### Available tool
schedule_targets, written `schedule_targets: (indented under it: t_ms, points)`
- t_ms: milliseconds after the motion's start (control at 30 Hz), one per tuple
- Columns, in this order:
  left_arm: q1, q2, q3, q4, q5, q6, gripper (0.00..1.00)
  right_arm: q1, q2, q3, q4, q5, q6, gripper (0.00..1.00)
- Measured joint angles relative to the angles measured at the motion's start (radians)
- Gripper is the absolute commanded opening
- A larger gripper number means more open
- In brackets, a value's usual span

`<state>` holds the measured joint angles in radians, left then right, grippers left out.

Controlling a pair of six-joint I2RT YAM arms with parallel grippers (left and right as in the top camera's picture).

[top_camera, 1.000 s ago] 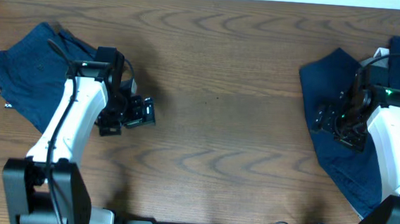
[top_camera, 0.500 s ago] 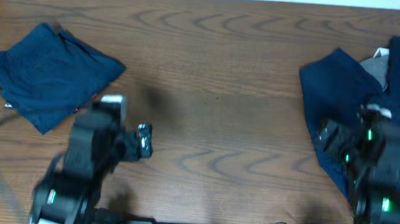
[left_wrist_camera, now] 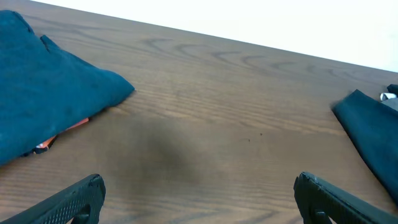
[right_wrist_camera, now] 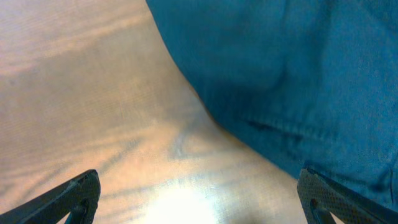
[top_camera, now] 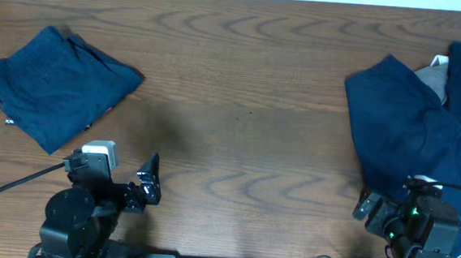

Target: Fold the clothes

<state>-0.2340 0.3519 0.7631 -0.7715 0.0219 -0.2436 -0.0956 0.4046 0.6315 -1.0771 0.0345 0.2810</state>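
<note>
A folded navy garment (top_camera: 58, 88) lies at the far left of the wooden table; it also shows in the left wrist view (left_wrist_camera: 43, 99), with a bit of red fabric (left_wrist_camera: 74, 124) peeking from under it. A pile of unfolded navy clothes (top_camera: 413, 134) lies at the right, seen close in the right wrist view (right_wrist_camera: 280, 68). My left gripper (top_camera: 147, 187) is open and empty near the front edge, right of the folded garment; its fingers frame bare wood (left_wrist_camera: 199, 196). My right gripper (top_camera: 369, 210) is open and empty at the front right, by the pile's edge (right_wrist_camera: 199, 199).
A grey-white piece (top_camera: 434, 74) pokes out of the right pile. The wooden table (top_camera: 248, 106) stretches bare between the two garments. A black cable (top_camera: 7, 186) trails left of the left arm.
Both arms have pulled back from the garments to the table's front edge. The left arm left the folded garment; the right arm came off the pile.
</note>
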Motion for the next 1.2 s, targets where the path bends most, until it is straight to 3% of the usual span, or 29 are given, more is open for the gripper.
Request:
schedule_targets:
  t_ms: [567,700,933,1200]
  points:
    - [0.0,0.0,0.0,-0.069,0.0,0.0,0.98,0.028,-0.082,-0.006,0.007,-0.01,0.0,0.99]
    - [0.0,0.0,0.0,-0.069,0.0,0.0,0.98,0.076,-0.181,-0.069,0.203,-0.008,-0.033,0.99]
    - [0.0,0.001,-0.002,-0.069,0.0,0.0,0.98,0.137,-0.381,-0.354,0.702,-0.011,-0.142,0.99]
    - [0.0,0.0,-0.002,-0.07,-0.001,0.0,0.98,0.138,-0.392,-0.579,1.032,-0.014,-0.216,0.99]
